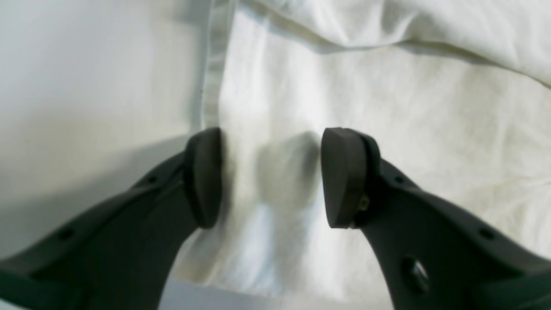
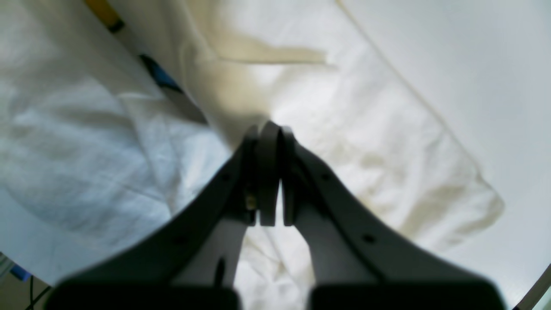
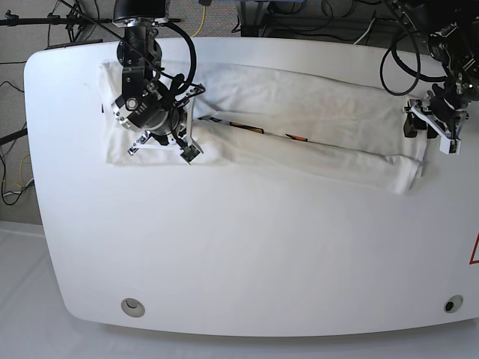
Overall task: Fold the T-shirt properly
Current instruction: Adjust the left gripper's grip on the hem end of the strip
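The white T-shirt (image 3: pixel 299 112) lies as a long folded band across the far half of the table, a strip of coloured print (image 3: pixel 258 130) showing at the fold. My right gripper (image 3: pixel 178 140) is at the band's left end; in its wrist view the right gripper (image 2: pixel 269 133) is shut on a raised fold of the T-shirt (image 2: pixel 366 142), with blue print (image 2: pixel 161 77) beside it. At the band's right end, my left gripper (image 3: pixel 429 133) is open. In the left wrist view the left gripper (image 1: pixel 273 176) is spread just above the T-shirt (image 1: pixel 387 120), near its hem (image 1: pixel 213 64), with nothing pinched.
The white table (image 3: pixel 262 247) has round holes near its front corners (image 3: pixel 132 305) (image 3: pixel 453 304). Cables and stands crowd the back edge (image 3: pixel 299 15). A red mark (image 3: pixel 474 250) shows at the right edge.
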Controlling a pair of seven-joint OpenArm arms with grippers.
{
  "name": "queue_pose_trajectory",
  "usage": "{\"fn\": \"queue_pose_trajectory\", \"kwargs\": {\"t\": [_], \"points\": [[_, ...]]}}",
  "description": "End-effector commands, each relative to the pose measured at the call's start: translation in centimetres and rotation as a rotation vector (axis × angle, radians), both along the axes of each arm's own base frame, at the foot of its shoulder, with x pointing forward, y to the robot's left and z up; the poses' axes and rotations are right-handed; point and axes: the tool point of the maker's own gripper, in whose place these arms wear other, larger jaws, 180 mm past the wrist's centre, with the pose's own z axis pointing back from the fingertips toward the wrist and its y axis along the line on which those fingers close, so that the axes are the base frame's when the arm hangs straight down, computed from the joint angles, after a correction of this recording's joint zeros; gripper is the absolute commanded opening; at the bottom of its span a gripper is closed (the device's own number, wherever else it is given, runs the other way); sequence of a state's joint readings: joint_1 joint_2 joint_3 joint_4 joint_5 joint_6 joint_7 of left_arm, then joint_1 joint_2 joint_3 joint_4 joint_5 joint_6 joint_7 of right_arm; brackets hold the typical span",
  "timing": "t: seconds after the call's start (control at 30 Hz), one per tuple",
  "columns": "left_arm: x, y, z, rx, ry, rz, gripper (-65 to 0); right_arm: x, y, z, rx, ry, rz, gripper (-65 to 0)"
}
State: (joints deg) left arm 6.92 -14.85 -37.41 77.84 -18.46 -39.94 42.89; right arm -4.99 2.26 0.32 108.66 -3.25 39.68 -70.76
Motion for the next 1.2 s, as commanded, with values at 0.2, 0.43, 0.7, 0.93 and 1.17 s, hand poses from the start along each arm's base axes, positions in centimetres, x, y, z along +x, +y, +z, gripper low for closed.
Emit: {"fn": "queue_pose_trajectory", "kwargs": {"t": [0.2,0.43,0.7,0.93,1.17], "points": [[0.6,2.1,1.6,0.055,-0.016,-0.003,-32.4,0.7,-0.1,0.8,-0.001,-0.032,0.000,-65.0],[0.7,3.2,2.5,0.089,-0.023,-0.007,-32.4,0.8,-0.2,0.8,-0.003,-0.034,0.001,-65.0],[0.7,4.1,3.0,0.091,-0.045,0.024,-32.4,0.8,-0.1,0.9,0.000,-0.036,0.000,-65.0],[1.4,3.5,3.1,0.082,-0.083,0.010,-32.4,0.8,-0.1,0.8,-0.001,-0.034,0.000,-65.0],[1.4,1.4,0.1,0.002,-0.072,-0.014,-32.4,0.7,-0.1,0.8,-0.001,-0.032,0.000,-65.0]]}}
